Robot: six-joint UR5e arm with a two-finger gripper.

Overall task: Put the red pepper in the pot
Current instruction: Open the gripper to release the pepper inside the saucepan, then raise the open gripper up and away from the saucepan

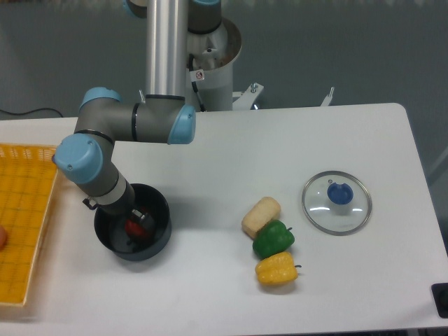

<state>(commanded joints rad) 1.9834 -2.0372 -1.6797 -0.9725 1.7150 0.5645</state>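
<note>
The pot (pixel 159 236) is a small round dark saucepan at the left of the white table; its handle is hidden by the arm. The red pepper (pixel 134 229) shows as a glossy red patch inside the pot, on its floor or just above it. My gripper (pixel 138 218) reaches down into the pot from the upper left, directly over the red pepper and touching or nearly touching it. The wrist covers most of the fingers, so I cannot tell how the jaws stand.
A beige bread-like piece (pixel 261 216), a green pepper (pixel 273 239) and a yellow pepper (pixel 276 269) lie in a row right of the pot. A round glass lid with a blue knob (pixel 337 203) lies further right. An orange basket (pixel 24 217) stands at the left edge.
</note>
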